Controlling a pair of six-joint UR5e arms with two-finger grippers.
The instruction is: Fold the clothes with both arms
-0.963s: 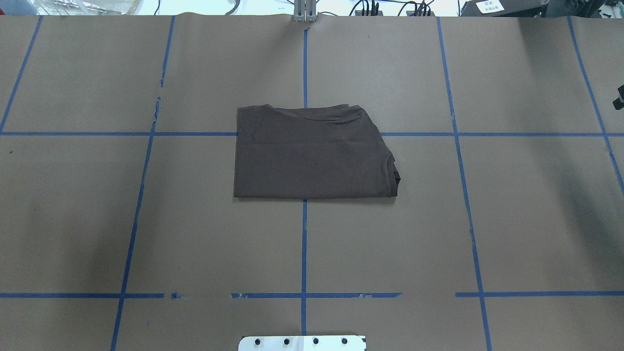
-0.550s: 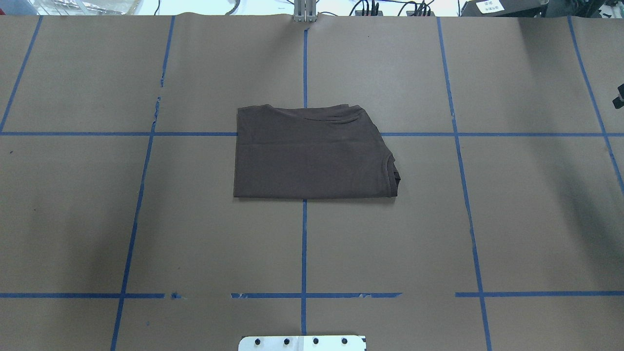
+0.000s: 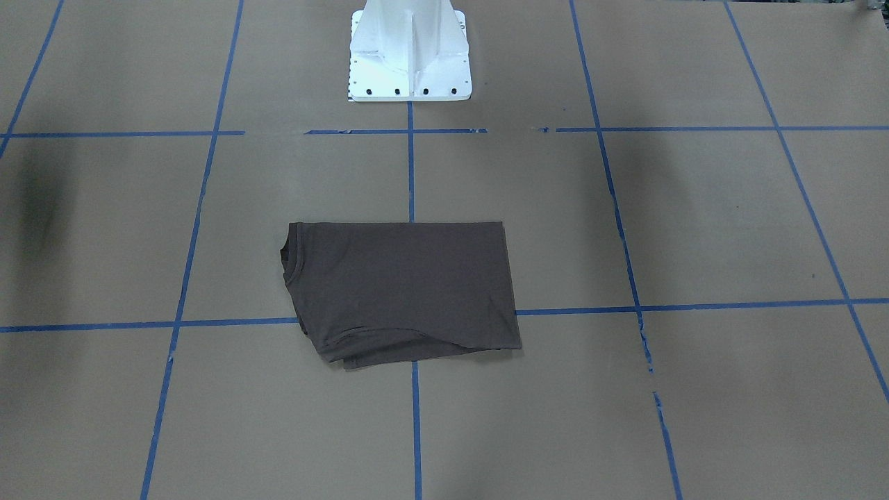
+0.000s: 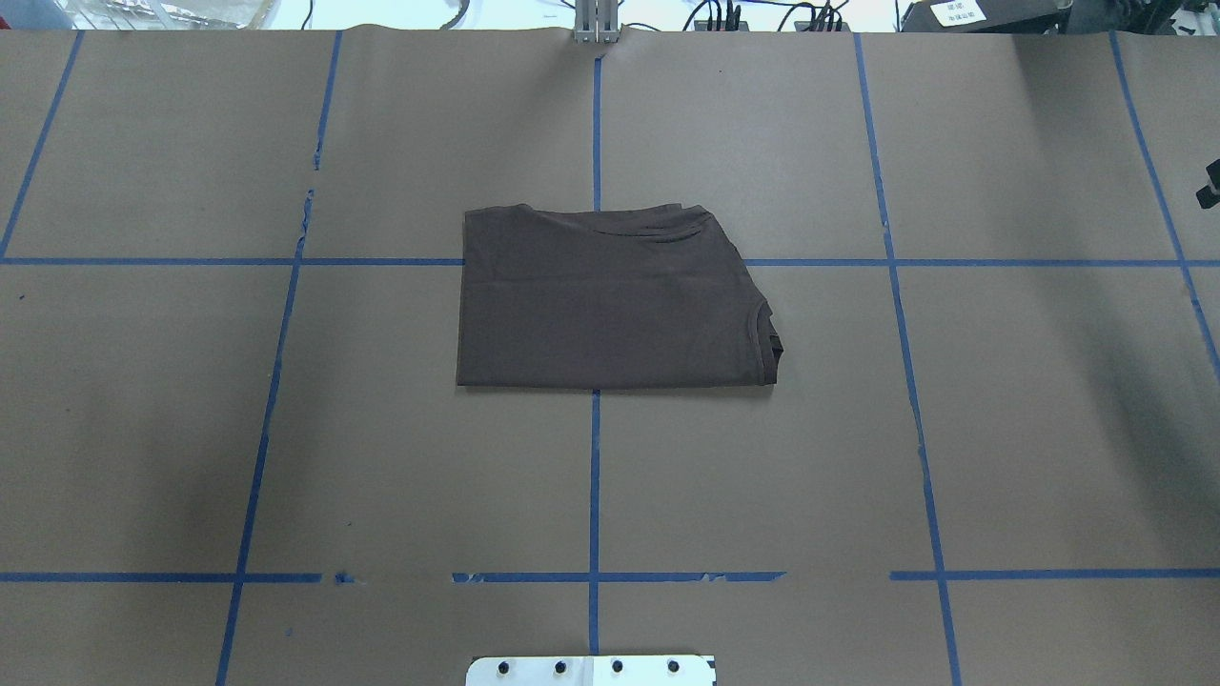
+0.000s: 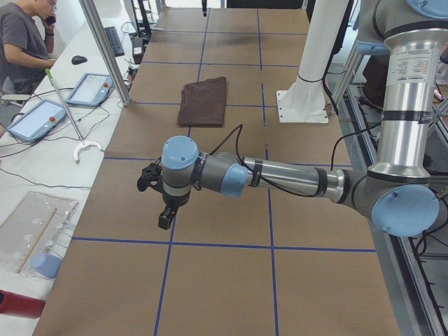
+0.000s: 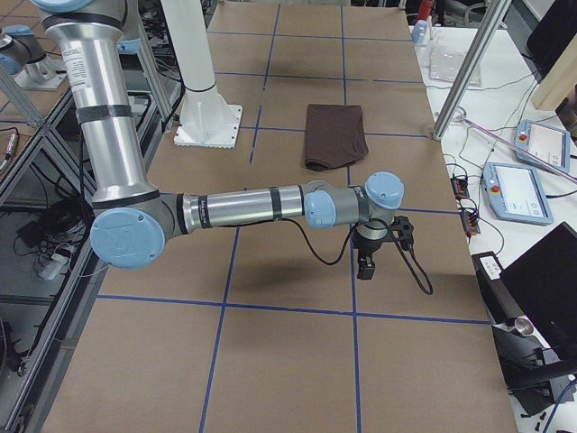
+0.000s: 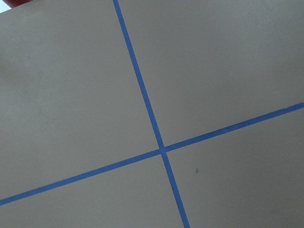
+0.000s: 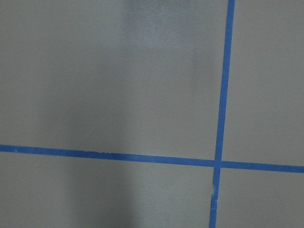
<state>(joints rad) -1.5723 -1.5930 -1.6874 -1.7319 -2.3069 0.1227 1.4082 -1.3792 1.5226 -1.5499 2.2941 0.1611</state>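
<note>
1. The left arm (image 5: 287, 178) is nearest in the left-end view. It stretches low and flat over the bench (image 4: 286, 429).
2. The left gripper (image 5: 165, 218) points down over bare brown paper, well apart from the shirt. Jaws: open. The left wrist view shows only paper and a cross of blue tape (image 4: 594, 476), with no jaws in frame.
3. The white pedestal base (image 3: 410, 48) stands at the robot's edge of the bench, on the centre tape line.
4. The dark brown T-shirt (image 4: 610, 305) lies mid-bench in front of the pedestal, across the centre tape line. It is flat and folded to a compact rectangle. Nothing touches it.
5. The ribbed collar (image 4: 765, 333) peeks out at the shirt's end on the robot's right. The layers along the far edge (image 4: 667, 224) are slightly stepped and not flush.
6. The right arm (image 6: 234, 207) reaches out over the other end of the bench. The right gripper (image 6: 365, 268) hangs over bare paper, well apart from the shirt. Jaws: open. The right wrist view is also just paper and tape.
7. Step, as a judgement: the folding looks finished and both arms are parked clear of the shirt.
8. Next move: likely none. If a tidy-up is wanted, both arms would have to come back to the centre and square that uneven far edge without dragging the stack.
</note>
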